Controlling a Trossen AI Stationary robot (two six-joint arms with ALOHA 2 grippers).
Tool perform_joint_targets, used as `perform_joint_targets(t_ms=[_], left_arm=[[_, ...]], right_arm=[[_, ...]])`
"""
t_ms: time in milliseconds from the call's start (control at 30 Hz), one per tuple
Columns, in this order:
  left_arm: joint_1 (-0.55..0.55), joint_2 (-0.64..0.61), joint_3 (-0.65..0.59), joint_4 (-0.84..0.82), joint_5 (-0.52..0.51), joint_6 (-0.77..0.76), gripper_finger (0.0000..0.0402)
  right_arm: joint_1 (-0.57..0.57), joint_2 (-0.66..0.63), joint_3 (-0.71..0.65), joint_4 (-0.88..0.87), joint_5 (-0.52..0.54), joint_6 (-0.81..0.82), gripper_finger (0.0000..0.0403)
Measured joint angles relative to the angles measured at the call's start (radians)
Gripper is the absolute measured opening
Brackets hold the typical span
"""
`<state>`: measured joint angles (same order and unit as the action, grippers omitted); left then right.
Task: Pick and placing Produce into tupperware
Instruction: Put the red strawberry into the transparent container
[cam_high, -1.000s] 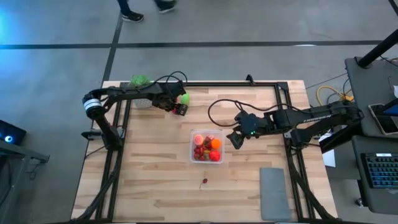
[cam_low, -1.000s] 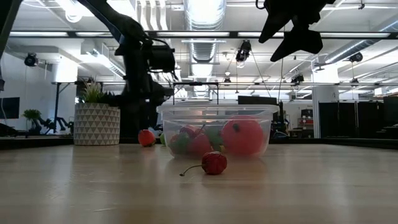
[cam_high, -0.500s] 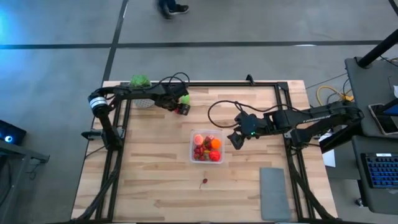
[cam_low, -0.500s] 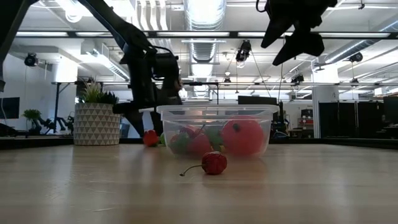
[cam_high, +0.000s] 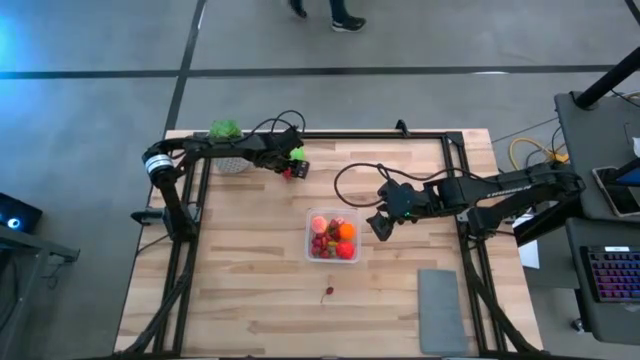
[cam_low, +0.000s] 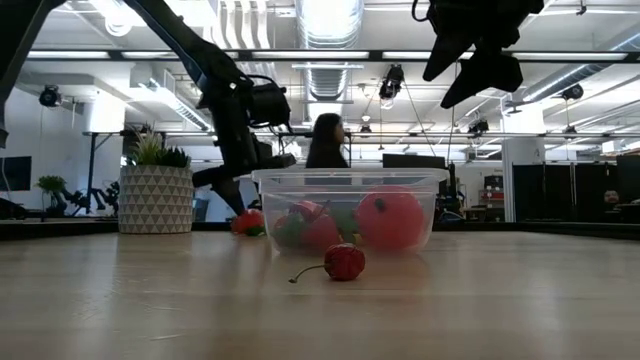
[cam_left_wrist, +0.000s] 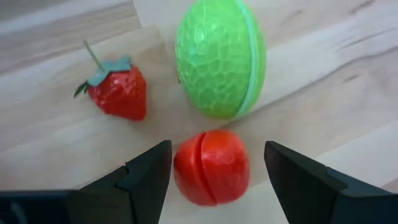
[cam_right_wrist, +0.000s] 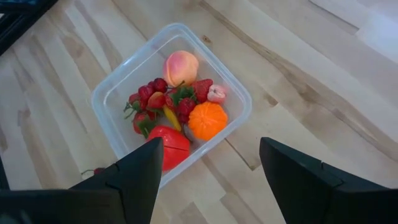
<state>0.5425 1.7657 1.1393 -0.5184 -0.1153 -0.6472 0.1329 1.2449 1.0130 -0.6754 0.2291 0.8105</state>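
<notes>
Hovering low at the table's far left, the left gripper (cam_left_wrist: 211, 180) has jaws apart with nothing clamped; a red round fruit (cam_left_wrist: 211, 167) sits on the wood between the fingers, not visibly touched. Just beyond it lie a lime-green round piece (cam_left_wrist: 221, 57) and a strawberry (cam_left_wrist: 117, 92). Right gripper (cam_high: 379, 225) hangs raised just right of the tupperware (cam_high: 333, 238), jaws apart, empty. Surface is a light wood plank table (cam_high: 250, 290); a grey pad (cam_high: 441, 310) lies near its right front corner, a potted plant (cam_low: 156, 190) at far left. The tupperware at table centre holds orange, peach and red pieces. One cherry (cam_low: 344, 262) lies loose in front of it. A person (cam_low: 326, 142) stands in the room behind.
</notes>
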Motion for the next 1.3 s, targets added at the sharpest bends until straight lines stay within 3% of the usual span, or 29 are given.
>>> perform_joint_targets(t_ms=[767,1133,1300], left_arm=[[0.001,0.045,-0.001,-0.066,0.07,0.048,0.0241],[0.0,0.038,-0.001,-0.072,0.057,0.08,0.0176],[-0.001,0.034,0.002,-0.066,0.056,0.085,0.0166]], right_arm=[[0.0,0.0,0.0,-0.006,0.008,0.0,0.0258],[0.0,0.0,0.0,-0.007,0.008,0.008,0.0258],[0.0,0.0,0.0,-0.007,0.008,0.01,0.0258]])
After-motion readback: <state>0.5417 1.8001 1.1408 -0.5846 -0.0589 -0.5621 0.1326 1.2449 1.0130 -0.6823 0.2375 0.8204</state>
